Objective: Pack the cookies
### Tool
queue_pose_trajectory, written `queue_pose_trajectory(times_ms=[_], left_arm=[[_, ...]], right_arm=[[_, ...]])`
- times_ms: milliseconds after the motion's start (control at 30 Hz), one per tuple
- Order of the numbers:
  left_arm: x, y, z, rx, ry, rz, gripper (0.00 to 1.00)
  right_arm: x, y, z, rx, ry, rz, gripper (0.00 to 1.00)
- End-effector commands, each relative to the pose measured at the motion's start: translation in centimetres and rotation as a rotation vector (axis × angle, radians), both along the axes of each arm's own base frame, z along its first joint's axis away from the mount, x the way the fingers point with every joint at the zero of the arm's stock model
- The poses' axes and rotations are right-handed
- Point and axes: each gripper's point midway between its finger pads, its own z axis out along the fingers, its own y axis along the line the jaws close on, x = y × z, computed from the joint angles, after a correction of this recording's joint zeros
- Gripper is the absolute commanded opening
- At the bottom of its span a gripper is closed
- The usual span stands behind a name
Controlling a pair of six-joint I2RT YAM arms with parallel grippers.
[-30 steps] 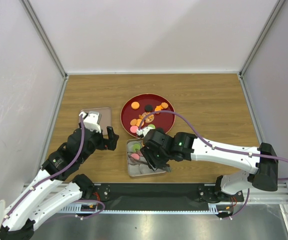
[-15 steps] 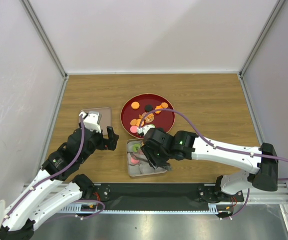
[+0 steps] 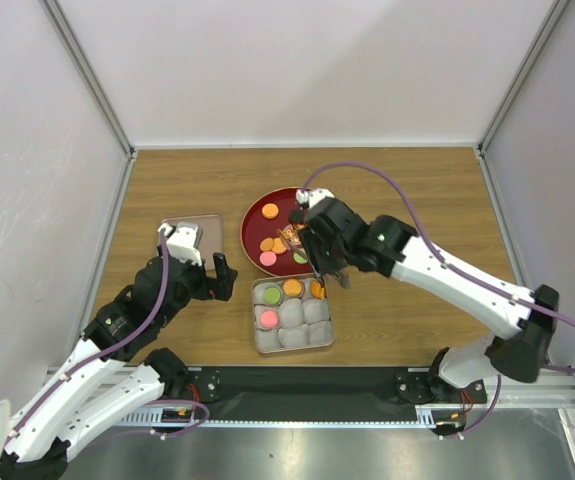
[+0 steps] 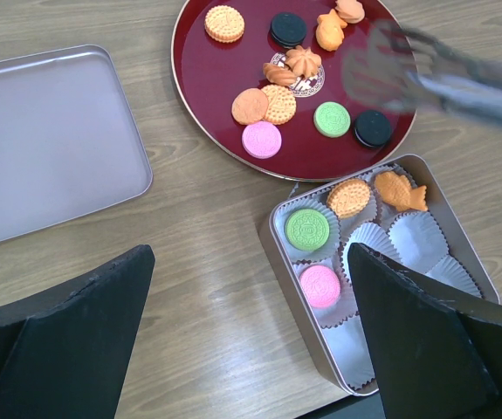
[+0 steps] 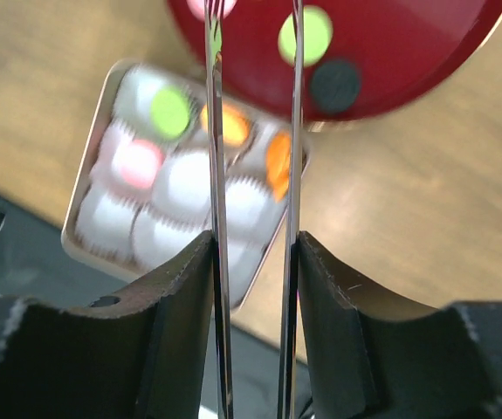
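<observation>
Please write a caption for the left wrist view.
A square metal tin holding four cookies beside round red plate of cookies.

The left arm point(image 3: 117, 325) sat folded, its left gripper point(image 3: 223, 277) spread wide. The right arm point(image 3: 447, 280) was extended forward, its right gripper point(image 5: 252, 262) clamping thin tongs point(image 5: 218, 131), blades apart.

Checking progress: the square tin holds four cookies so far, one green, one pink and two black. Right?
No. The last two are orange, not black: the left wrist view shows the square tin holding a green cookie, a pink cookie and two orange cookies.
</observation>
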Motion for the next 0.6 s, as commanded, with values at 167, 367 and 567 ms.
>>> queue_pose_trajectory(times_ms=[167,367,567], left_arm=[[0.3,-0.2,0.9,-0.014,-0.022,0.01,1.0],[0.3,0.0,0.8,-0.013,-0.022,0.017,1.0],[0.3,-0.1,0.7,-0.011,-0.019,0.013,1.0]], right_arm=[[7.4,2.9,-0.4,-0.081,-0.092,0.002,0.45],[10.0,4.4,-3.1,-0.158,-0.073,0.005,0.45],[10.7,4.9,-4.3,-0.192,-0.062,0.005,0.45]])
